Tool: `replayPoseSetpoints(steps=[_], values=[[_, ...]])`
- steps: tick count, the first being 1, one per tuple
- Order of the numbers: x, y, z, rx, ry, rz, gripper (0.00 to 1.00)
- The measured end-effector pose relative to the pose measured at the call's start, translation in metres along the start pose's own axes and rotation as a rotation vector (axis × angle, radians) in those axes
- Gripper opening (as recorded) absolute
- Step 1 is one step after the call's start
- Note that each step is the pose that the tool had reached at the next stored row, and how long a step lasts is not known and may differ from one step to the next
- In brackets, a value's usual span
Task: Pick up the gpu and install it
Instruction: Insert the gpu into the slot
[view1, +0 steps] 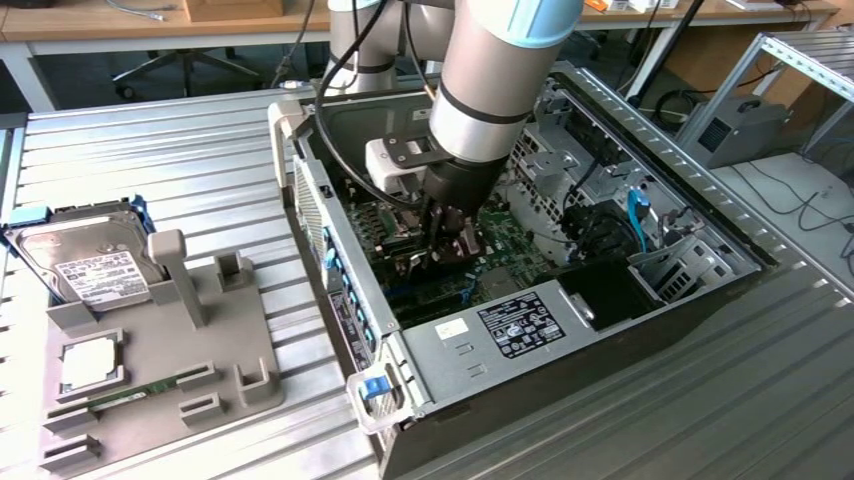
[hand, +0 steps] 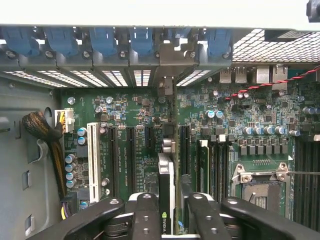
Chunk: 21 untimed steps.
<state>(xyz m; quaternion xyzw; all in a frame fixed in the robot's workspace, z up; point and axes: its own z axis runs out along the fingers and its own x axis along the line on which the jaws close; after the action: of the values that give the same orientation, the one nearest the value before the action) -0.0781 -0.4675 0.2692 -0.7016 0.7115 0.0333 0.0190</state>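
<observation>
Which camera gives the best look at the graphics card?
The wrist view: the gpu is seen close up and edge-on, with the motherboard behind it. In the exterior view the gripper hides nearly all of it.

The gripper (hand: 171, 199) hides the near end of the gpu (hand: 166, 172)

Thin black gpu (hand: 166, 192), little green logo on its near edge, standing upright on edge, pinched between the fingers (hand: 145, 220), stretching straight ahead of them.

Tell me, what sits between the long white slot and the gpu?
Black slots on the green motherboard lie between the white slot and the gpu, seen in the wrist view.
</observation>
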Motion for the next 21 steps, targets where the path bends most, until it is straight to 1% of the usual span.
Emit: replayPoseSetpoints(steps=[7, 12, 14, 17, 21], values=[[0.0, 0.0, 0.0001, 0.0, 0.0, 0.0, 0.27], [-0.0002, 0.0001, 0.0025, -0.0003, 0.0007, 0.0, 0.27], [-0.0002, 0.0001, 0.0049, 0.0002, -0.0004, 0.0, 0.27], [-0.0002, 0.0001, 0.0053, -0.0002, 0.0004, 0.001, 0.27], [-0.0003, 0.0011, 0.0055, 0.0001, 0.0, 0.001, 0.27]])
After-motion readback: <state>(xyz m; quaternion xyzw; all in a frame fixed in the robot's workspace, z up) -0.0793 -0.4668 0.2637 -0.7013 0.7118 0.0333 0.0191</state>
